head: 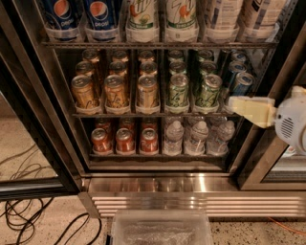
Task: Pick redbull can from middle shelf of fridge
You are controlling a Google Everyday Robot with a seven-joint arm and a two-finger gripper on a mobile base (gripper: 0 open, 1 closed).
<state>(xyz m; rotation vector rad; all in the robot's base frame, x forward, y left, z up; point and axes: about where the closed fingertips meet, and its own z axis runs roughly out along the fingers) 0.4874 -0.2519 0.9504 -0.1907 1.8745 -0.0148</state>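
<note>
redbull can R end of mid shelf in fridge | tool just before it, at shelf front
</note>
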